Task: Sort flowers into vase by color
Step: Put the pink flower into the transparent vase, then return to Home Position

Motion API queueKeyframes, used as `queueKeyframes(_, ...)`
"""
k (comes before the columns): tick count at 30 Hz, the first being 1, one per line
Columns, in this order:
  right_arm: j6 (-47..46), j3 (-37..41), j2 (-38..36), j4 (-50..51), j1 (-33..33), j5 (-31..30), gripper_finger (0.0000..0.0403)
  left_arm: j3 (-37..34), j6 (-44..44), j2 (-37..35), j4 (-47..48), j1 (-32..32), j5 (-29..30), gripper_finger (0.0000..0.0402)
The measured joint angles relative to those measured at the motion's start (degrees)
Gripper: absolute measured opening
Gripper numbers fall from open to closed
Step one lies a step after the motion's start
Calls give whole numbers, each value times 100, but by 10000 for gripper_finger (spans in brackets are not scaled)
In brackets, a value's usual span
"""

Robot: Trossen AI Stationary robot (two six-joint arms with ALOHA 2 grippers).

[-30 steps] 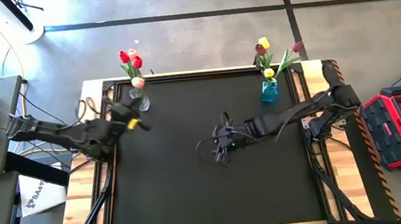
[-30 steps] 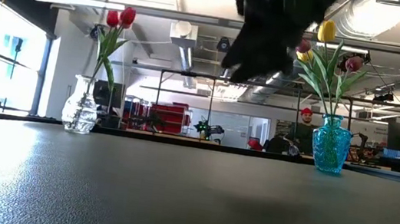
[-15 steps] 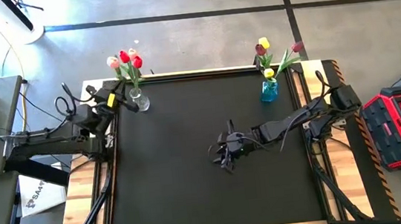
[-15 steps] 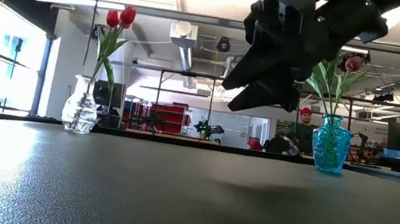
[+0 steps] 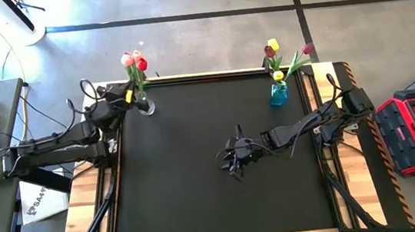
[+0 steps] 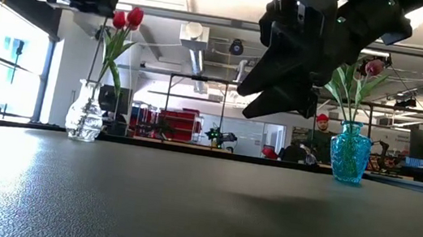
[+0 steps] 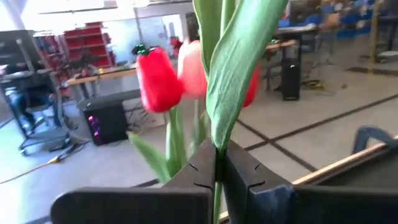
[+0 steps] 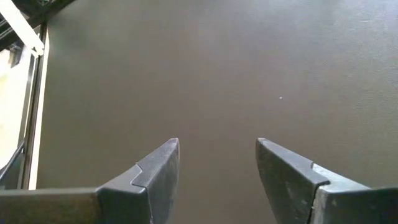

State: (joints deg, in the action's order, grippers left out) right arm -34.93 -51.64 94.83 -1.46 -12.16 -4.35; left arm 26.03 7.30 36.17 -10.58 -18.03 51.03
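Pink tulip pinched in left gripper, probably above clear vase at eleven o'clock; right gripper spread at centre.

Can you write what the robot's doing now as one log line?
left hand: shut on pink tulip's green stem, above clear glass vase | right hand: open, empty, mid-table | blue glass vase: untouched

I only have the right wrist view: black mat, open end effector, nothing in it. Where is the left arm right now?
Observer: The left end effector is raised beside the clear vase at the table's far left corner.
Operator: Is it holding anything?
Observer: Yes, it is shut on a tulip's green stem, next to the red tulip heads in that vase.
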Motion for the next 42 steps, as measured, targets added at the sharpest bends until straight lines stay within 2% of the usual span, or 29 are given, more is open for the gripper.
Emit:
queueKeyframes(5,23,0,0,37,0,1,199,-101,-261,62,-3,-200,108,21)
queueKeyframes(11,-87,0,0,47,10,2,199,46,-273,56,275,-222,97,83)
queueKeyframes(14,-108,0,0,45,15,3,199,462,-494,58,1135,-222,93,124)
queueKeyframes(17,-119,0,-40,51,15,-7,199,988,-1006,59,2376,-216,43,158)
queueKeyframes(21,-107,0,-367,159,15,-252,199,1660,-1582,56,3709,-110,-656,184)
queueKeyframes(24,53,0,-829,446,20,-543,199,2044,-1718,58,4130,-4,-817,187)
queueKeyframes(27,321,0,-1369,715,137,-671,199,2436,-1709,54,4221,76,-683,184)
queueKeyframes(32,1035,-1,-2020,1452,322,-772,199,2865,-1575,51,4289,321,-854,176)
queueKeyframes(35,1059,-2,-2140,1996,361,-1064,199,2883,-983,61,4288,644,-1415,170)
queueKeyframes(37,873,0,-2133,2137,389,-1565,199,2814,-658,135,4246,946,-1673,162)
queueKeyframes(39,776,-2,-2133,2090,425,-1922,199,2729,-571,245,4212,1299,-1713,151)
queueKeyframes(42,1144,-2,-2183,1766,434,-1872,199,2627,-519,448,4016,1869,-1622,126)
